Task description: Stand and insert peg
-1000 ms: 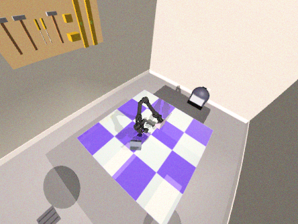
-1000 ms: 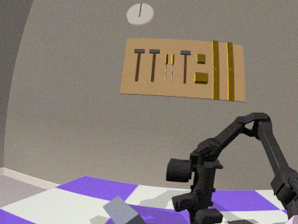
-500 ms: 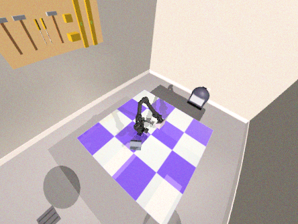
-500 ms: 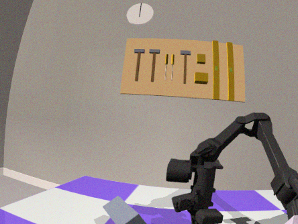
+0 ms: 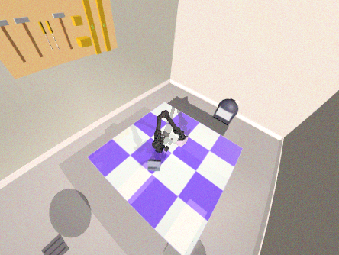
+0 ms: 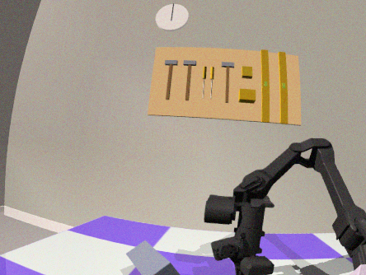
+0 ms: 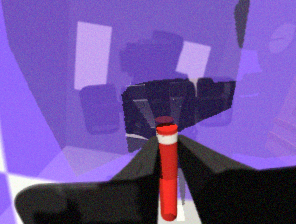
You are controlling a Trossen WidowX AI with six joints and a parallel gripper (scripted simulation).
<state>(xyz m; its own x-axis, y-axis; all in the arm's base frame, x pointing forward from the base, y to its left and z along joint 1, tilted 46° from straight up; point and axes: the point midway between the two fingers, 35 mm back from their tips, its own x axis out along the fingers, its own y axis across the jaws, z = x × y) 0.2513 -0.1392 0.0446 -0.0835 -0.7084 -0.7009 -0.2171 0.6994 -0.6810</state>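
Observation:
The red peg (image 7: 168, 167) lies on its side at table level in the wrist view. Its white-banded end points up the picture and its plain end down it. My gripper (image 7: 166, 141) points down and is shut on the peg, one finger along each side. Whether the peg touches the table is unclear. In the top and exterior views the peg is too small or hidden to make out. The sloped panel is a grey block (image 5: 154, 165) (image 6: 151, 256) standing close in front of the arm. Its hole cannot be made out.
The checkered table top (image 5: 200, 206) (image 6: 62, 251) is glossy and shows reflections and shadows of the arm. The arm (image 5: 165, 114) (image 6: 321, 144) arches over its base. A tool board (image 5: 69, 32) (image 6: 222, 115) hangs on the wall. A dark rounded object (image 5: 227, 107) stands beyond the table.

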